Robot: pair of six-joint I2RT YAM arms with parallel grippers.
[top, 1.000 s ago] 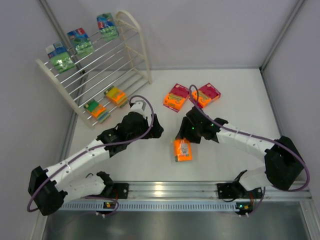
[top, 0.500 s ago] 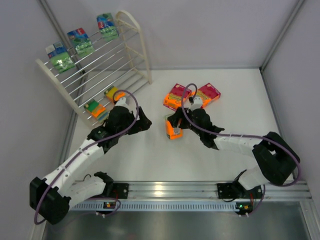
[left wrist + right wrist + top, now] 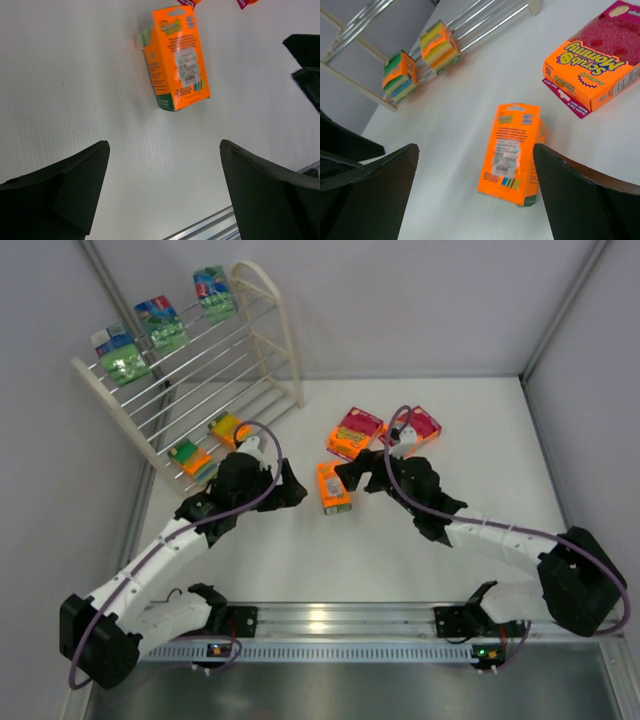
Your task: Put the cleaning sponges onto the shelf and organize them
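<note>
One orange sponge pack (image 3: 333,487) lies flat on the white table (image 3: 480,460), in no grip. Its upward face carries a white printed label, small coloured squares at one end and a green strip along one edge.

The left gripper (image 3: 162,192) is at its nine o'clock and the right gripper (image 3: 475,200) at its two o'clock. Both have their fingers spread wide with nothing between them.

At the pack's one o'clock lie two orange packs with magenta labels (image 3: 352,433) (image 3: 415,428). The nearer one reads "Scrub Mommy".

The cream shelf (image 3: 265,340) stands at ten o'clock. Three green packs with blue-white labels (image 3: 123,355) (image 3: 163,325) (image 3: 214,292) sit along its top tier. Two yellow, orange and green striped packs (image 3: 193,460) (image 3: 232,430) rest on its lowest rods.
</note>
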